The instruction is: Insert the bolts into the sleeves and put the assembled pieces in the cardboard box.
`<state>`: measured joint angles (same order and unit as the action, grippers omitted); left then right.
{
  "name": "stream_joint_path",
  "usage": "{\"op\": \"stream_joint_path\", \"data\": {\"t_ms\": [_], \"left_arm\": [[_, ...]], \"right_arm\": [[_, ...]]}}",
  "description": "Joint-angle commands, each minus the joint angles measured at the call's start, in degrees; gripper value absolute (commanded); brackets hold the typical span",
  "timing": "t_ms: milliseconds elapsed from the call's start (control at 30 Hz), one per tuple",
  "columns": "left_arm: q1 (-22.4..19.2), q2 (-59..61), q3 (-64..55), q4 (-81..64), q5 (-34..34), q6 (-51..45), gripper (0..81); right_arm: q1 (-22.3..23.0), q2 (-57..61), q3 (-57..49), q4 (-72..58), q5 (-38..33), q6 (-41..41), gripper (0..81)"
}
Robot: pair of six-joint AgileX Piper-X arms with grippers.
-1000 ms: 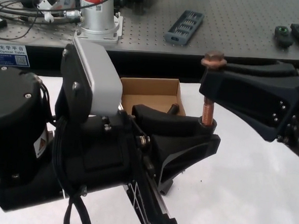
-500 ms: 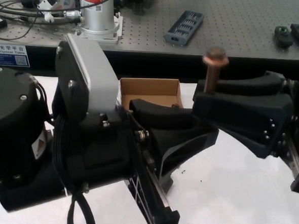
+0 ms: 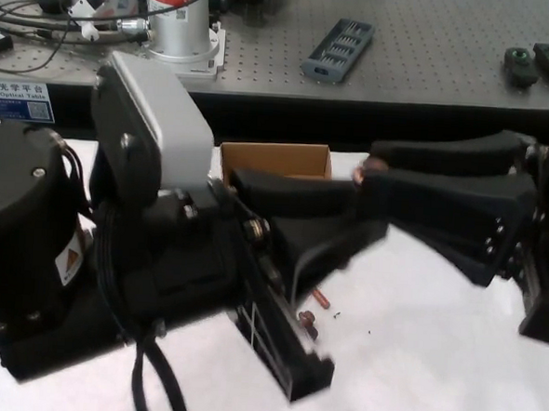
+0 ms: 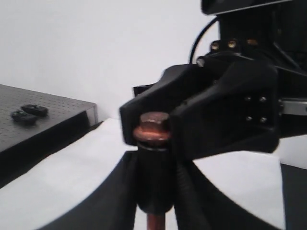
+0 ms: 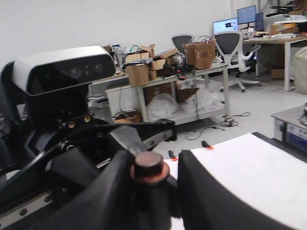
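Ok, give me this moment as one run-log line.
phase: bolt insertion | left gripper: shut on sleeve | right gripper: part open, off the bolt, head at sleeve top | cardboard box: behind grippers, assembly not yet placed

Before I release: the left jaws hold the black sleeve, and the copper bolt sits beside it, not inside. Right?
Not quite. The left jaws do hold the black sleeve, but the copper bolt is inside it: the left wrist view shows its head at the sleeve's top and its shank coming out the other end.
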<state>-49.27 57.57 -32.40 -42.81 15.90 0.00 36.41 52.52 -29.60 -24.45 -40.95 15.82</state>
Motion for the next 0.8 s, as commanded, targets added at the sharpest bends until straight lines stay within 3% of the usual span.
{"op": "stream_joint_path", "data": {"t_ms": [0, 67, 233, 367, 433, 567, 767], "left_arm": [[0.0, -1.0, -1.2, -3.6, -7.4, -0.8, 0.6], [0.7, -1.0, -1.2, -3.3, -11.1, -0.8, 0.6], [4.7, -1.0, -3.1, 8.4, -11.4, -1.4, 0.6], [8.7, 0.3, -7.4, 21.4, -10.2, -1.4, 0.6], [10.9, 1.9, -9.6, 24.1, -7.4, -1.4, 0.6], [14.1, 7.6, -14.7, 25.6, -1.0, -1.4, 0.6], [16.3, 20.4, -28.1, 37.1, 0.3, -1.4, 0.6]], "right_arm": [[-3.4, -1.7, 0.2, 0.7, 5.7, -0.5, 25.1], [-6.0, -3.1, 0.2, 2.3, 6.8, -0.5, 25.1], [-13.6, -7.9, 0.2, 14.4, 8.7, -4.6, 24.5], [-17.7, -11.7, 0.2, 28.2, 9.6, -11.3, 10.6], [-18.9, -13.5, 0.2, 34.4, 9.6, -14.3, 2.0], [-20.1, -16.6, 0.2, 42.6, 10.8, -18.1, 3.9], [-20.0, -21.2, 0.2, 53.1, 19.5, -21.0, 3.9]]}}
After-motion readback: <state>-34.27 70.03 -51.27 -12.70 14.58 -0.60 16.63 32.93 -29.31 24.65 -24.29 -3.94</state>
